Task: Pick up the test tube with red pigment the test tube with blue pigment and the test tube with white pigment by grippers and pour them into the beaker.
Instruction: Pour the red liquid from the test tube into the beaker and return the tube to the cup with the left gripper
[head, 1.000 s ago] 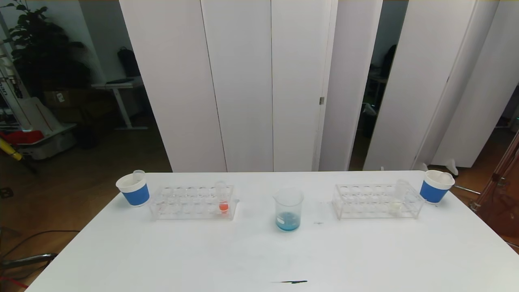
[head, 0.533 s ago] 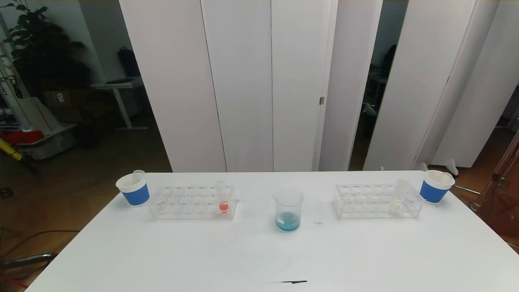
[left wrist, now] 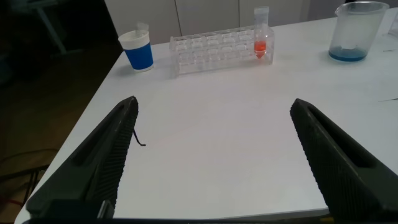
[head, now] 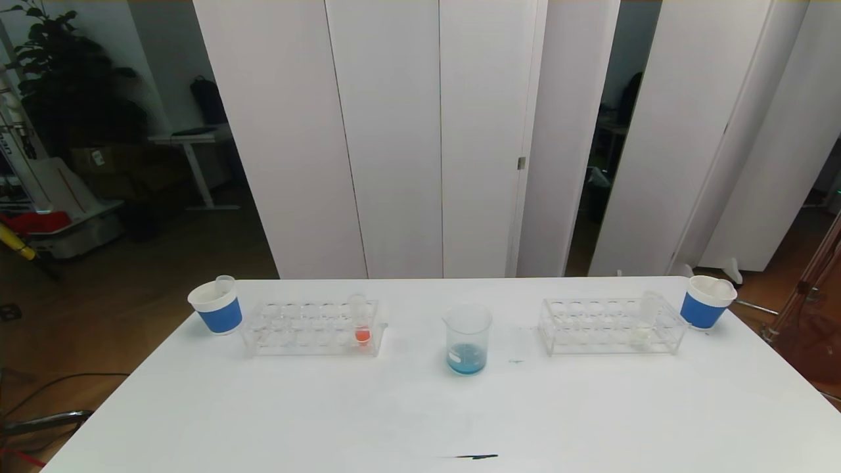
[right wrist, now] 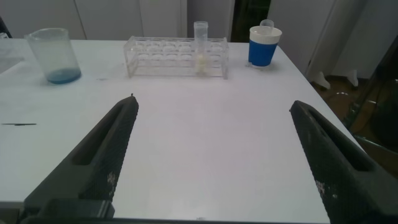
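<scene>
Looking down from the head view, the beaker [head: 467, 339] stands mid-surface with a shallow pool of blue liquid already in it, so the blue pour looks done. To its left a clear rack [head: 312, 327] holds the test tube with red pigment [head: 361, 320] at its end nearest the beaker; to its right a second rack [head: 611, 325] holds the test tube with white pigment [head: 642, 320] toward its far end. A blue-banded cup [head: 215, 307] sits beyond the left rack, another [head: 705, 301] beyond the right one. Neither arm shows in this view.

From the left wrist view, the left gripper [left wrist: 214, 155] hangs over bare surface [left wrist: 211, 155] well short of the rack, its jaws spread wide and holding nothing, with the red tube ahead.

From the right wrist view, the right gripper [right wrist: 214, 155] does likewise, jaws wide and empty, the white tube ahead of it.

Risks, as I judge them: the tubes are slim, clear and smooth, so an off-centre pinch could let one slip or tip the light rack. Pouring at the beaker's wide mouth, a poor tilt would spill pigment on the surface.
</scene>
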You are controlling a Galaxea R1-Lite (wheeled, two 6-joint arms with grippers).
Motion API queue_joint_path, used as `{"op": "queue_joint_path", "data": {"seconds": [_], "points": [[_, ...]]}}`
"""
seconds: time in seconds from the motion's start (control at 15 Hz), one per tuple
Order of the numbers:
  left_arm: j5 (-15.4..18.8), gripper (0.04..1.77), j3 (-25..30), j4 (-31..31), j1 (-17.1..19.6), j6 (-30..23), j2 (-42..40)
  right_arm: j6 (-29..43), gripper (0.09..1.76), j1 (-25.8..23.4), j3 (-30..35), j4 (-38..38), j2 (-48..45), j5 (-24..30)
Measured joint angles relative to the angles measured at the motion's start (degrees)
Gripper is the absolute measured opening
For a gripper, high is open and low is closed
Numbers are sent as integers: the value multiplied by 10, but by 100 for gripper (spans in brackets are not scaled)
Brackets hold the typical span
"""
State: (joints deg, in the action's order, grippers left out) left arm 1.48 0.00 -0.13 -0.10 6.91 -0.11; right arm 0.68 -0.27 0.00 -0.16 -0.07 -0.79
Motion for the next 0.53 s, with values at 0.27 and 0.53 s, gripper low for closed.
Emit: {"op": "queue_joint_path", "data": {"seconds": [0.27,0.53], "points": [[0,175,0,0,0,0,0,0,175,0,0,0,0,0],[2,175,0,0,0,5,0,0,175,0,0,0,0,0]]}}
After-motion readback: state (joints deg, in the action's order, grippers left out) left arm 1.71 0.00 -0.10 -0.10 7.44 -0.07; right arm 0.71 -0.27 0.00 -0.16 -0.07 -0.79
